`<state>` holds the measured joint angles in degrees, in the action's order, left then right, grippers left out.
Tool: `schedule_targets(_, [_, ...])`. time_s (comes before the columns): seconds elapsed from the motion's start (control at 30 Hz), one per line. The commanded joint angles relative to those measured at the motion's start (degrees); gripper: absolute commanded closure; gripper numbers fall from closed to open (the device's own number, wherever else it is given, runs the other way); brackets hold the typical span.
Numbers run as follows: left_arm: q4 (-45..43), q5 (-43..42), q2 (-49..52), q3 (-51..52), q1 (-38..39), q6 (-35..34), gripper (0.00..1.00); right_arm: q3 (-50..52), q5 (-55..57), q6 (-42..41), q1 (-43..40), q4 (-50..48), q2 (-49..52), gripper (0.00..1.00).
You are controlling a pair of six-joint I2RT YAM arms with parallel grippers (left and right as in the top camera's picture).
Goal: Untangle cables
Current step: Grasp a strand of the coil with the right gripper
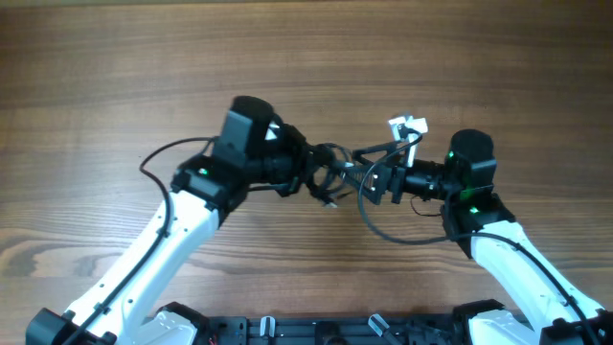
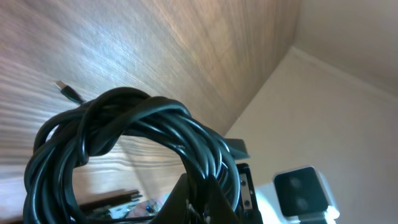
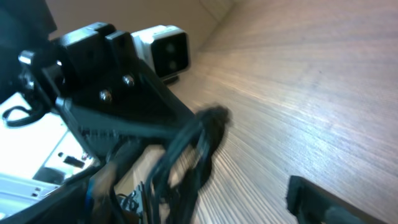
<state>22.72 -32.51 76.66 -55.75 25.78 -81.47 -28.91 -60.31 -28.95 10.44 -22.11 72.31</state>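
One knotted bundle, the cables (image 2: 124, 124), sits directly above the fingertips of the left gripper (image 2: 199, 202) and is lifted off the table (image 1: 115, 77).

Procedure for the step in hand, judged to be drawing a first strand out of the knot:
1. Use the left gripper as the anchor. Maintain a firm clamp on the coil so that it does not rotate.
2. Select an outer strand, preferably the one ending in the plug end (image 2: 67, 90), which projects free at the far side of the coil.
3. Close the right gripper (image 1: 362, 175) on that single strand only. Taking several strands at once is likely to tighten the knot.
4. Pull slowly, away from the left gripper. Stop if the coil deforms.

Gripper condition:
- Left gripper: closed, clamped on the lower edge of the bundle.
- Right gripper: jaws spread wide. The right wrist view shows the blurred bundle lying between them. No contact can be confirmed, and nothing is held.

In the overhead view, both grippers face each other at mid-table with the bundle between them. A thin black loop hangs in the air beside the right gripper. Whether it belongs to the bundle cannot be determined.
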Motion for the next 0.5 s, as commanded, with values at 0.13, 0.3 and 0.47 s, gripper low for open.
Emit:
schedule_targets(0.13, [7.2,-13.8,-4.0,-0.2,-14.8,19.5,0.96,0.4,-12.1,5.5,-10.1,9.6,-2.8,0.0])
schedule_targets(0.3, [10.1,-13.9,-4.3,-0.2,-15.8,21.2,0.96,0.4,-5.1,3.5,-6.4,5.0,-3.8,0.0])
schedule_targets(0.47, [8.9,-13.9,-4.3,-0.2,-13.7,15.0,0.96,0.4,10.1,-0.2,5.2,-0.9,-2.3,0.15])
